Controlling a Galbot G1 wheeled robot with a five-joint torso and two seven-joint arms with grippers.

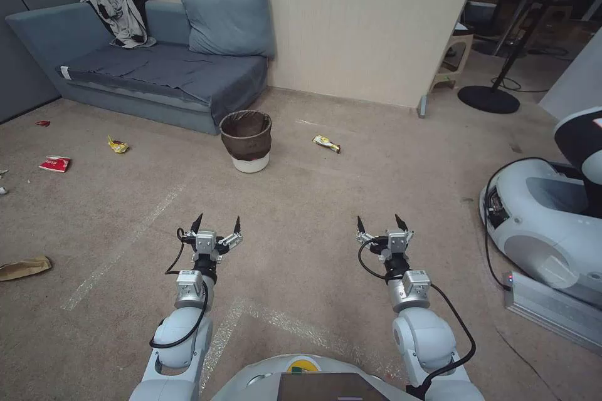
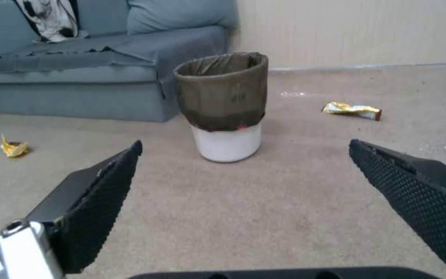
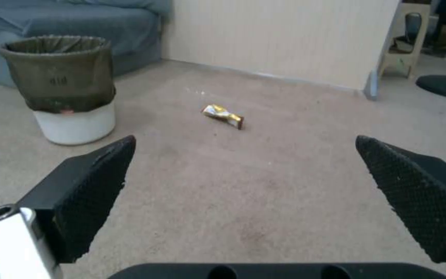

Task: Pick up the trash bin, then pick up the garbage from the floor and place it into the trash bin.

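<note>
Two grippers hang low over the carpet with fingers spread wide, holding nothing: the left gripper (image 1: 216, 225) and the right gripper (image 1: 379, 223). Ahead of the left one stands the trash bin (image 1: 247, 141), upright beside the sofa (image 1: 157, 72). Ahead of the right lies a yellow wrapper (image 1: 327, 143); far left, perhaps a red packet (image 1: 55, 164).

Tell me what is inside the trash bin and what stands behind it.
Inside the trash bin only the dark bag lining shows; its bottom is hidden by the rim, so contents cannot be told. Directly behind it stands the blue sofa, with the wall beside.
</note>
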